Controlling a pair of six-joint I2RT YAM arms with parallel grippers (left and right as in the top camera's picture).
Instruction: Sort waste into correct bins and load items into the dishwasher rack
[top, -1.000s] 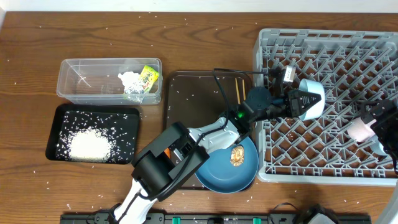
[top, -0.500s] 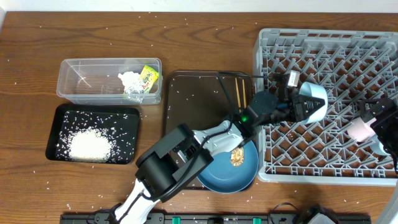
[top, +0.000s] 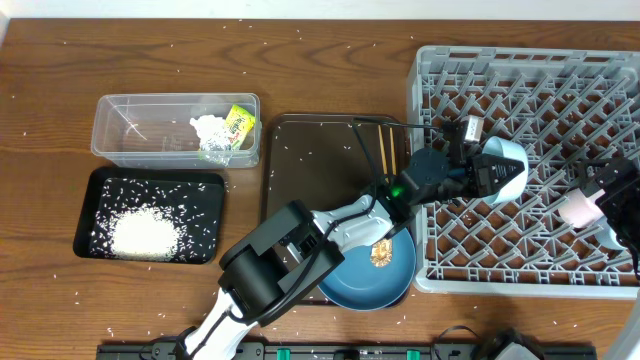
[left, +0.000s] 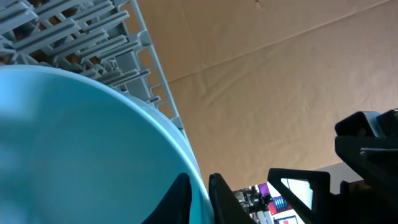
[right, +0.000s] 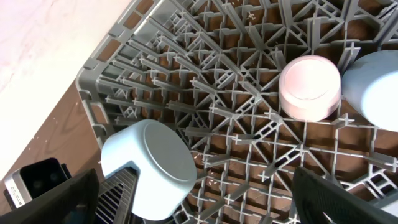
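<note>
Left gripper is clamped on the rim of the pale-blue bowl. In the left wrist view the rim sits between the two dark fingers. The bowl is tilted on edge inside the dishwasher rack, left-middle area, with its base turned toward the right wrist camera. The left arm reaches across the brown serving tray to get there.

Right gripper has its jaws wide apart with nothing between them, and it hangs over the rack's right side. Below it the pink cup sits mouth-down on the lattice, with the light-blue cup just beside it.

The chopsticks lie on the serving tray near its far-right edge. The blue plate is at the tray's near-right corner, carrying the brown food lump.

The clear tub holds the wrapper and the yellow-green packet. The black tray sits in front of the tub with a rice pile in it. Loose grains are scattered on the table.
</note>
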